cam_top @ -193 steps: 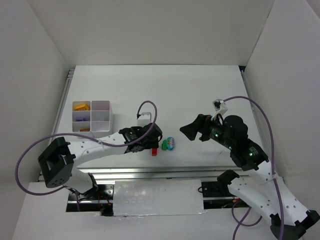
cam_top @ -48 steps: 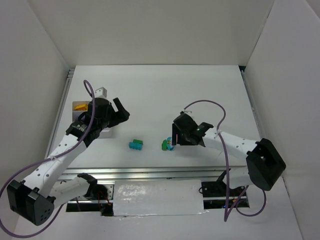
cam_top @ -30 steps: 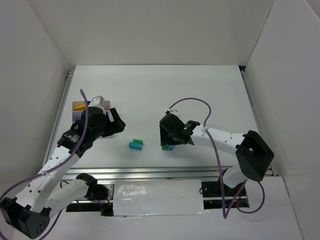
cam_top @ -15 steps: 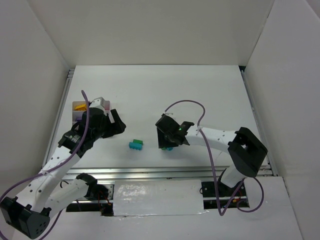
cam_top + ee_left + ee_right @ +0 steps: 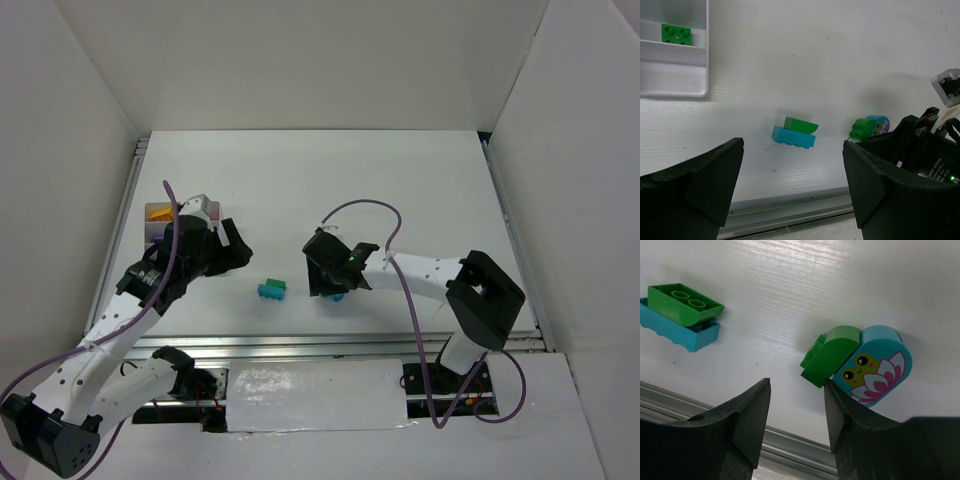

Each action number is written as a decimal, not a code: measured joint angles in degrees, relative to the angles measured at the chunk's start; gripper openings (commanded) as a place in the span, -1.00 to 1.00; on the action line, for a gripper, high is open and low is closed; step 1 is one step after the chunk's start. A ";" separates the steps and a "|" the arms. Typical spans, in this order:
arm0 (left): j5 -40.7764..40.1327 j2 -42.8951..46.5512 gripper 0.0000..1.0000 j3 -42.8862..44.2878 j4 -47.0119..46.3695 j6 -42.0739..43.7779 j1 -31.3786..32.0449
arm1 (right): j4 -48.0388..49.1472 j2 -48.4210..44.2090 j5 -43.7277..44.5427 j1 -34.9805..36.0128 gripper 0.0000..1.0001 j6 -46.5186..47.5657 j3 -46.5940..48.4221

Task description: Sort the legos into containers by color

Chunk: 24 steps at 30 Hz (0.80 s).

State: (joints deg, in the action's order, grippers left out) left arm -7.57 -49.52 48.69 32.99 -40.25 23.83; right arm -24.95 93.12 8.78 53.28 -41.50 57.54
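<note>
Right arm is down low over the table point(image 5: 400, 180), and the right gripper point(image 5: 795, 390) is parted about 1 brick's width, with nothing between its fingers. Just ahead of it lies a small green brick point(image 5: 832, 354), tipped on its side and pressed up against a teal oval brick point(image 5: 872, 370) with a frog printed on it. From the wrist view, the green brick sits off the tip of 1 finger rather than squarely in the gap.

Over on the other side, the left gripper point(image 5: 234, 243) hangs wide open and empty beside the tray point(image 5: 675, 80). 1 green studded brick point(image 5: 676, 33) sits in a compartment there, and from above a yellow brick point(image 5: 160, 212) shows in a far one. Between the 2 arms, a green curved brick beside a teal brick point(image 5: 795, 132) lies loose on the table.

So I'd call this the approach to a pick, with 4 pieces left out by my count. The next move looks fiddly: the right gripper has to shift until the green brick is centred between the fingers, then close on it alone without dragging the teal oval along. After that it's a long carry across to the green compartment. The loose pair will need sorting too.
</note>
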 measured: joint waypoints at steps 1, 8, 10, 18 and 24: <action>0.00 0.00 0.86 -0.02 0.00 0.00 0.00 | 0.11 -0.11 0.09 0.02 0.14 -0.26 -0.04; 0.39 -0.02 0.86 -0.09 -0.09 0.00 0.00 | -0.28 -5.60 1.57 0.11 0.37 -0.87 -1.60; 0.42 -0.09 0.86 -0.09 -0.13 0.00 0.00 | -0.22 -6.08 1.75 0.09 0.37 -0.66 -1.53; 0.09 -0.13 0.86 -0.09 0.02 -0.02 0.00 | -1.25 -3.52 1.42 0.09 0.34 -0.44 -0.20; 0.00 -0.15 0.86 -0.09 0.00 -0.02 0.00 | -2.14 -2.93 4.15 0.09 0.48 -2.38 0.20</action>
State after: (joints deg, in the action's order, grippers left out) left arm -7.57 -49.67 48.60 32.99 -40.27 23.83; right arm -27.09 90.19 12.93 53.36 -43.88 57.74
